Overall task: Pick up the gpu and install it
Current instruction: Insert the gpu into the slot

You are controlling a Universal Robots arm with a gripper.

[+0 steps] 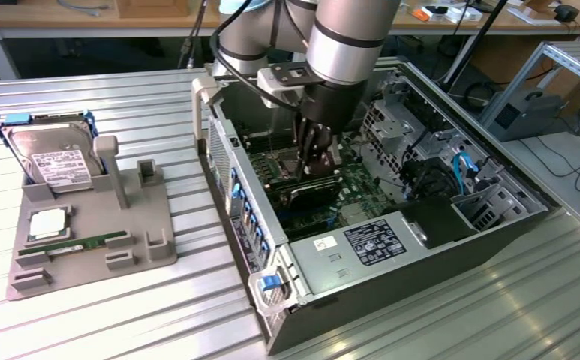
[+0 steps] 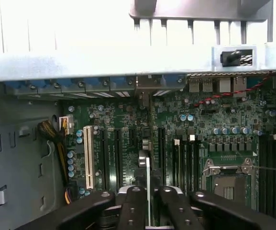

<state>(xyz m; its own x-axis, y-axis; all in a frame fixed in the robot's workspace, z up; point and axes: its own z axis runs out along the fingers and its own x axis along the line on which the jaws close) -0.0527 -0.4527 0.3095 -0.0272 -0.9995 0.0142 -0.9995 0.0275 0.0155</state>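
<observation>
The gpu (image 1: 305, 196) is a thin black card standing on edge over the green motherboard (image 1: 355, 187) inside the open computer case (image 1: 310, 292). My gripper (image 1: 317, 166) reaches straight down onto its upper edge. In the wrist view the card shows edge-on as a thin pale line (image 2: 147, 167) running between the black fingers (image 2: 132, 206). My gripper (image 2: 148, 191) has its fingers drawn close on either side of that line, not yet gripping it. The card lines up with the long black expansion slots (image 2: 116, 158), and its lower edge is hidden.
A grey parts holder (image 1: 145, 255) lies at the exterior view's left, carrying a silver hard drive (image 1: 59, 161), a processor (image 1: 47, 223) and a green memory stick (image 1: 79, 244). Case walls, a drive cage (image 1: 395, 124) and cables (image 1: 465, 169) crowd the arm.
</observation>
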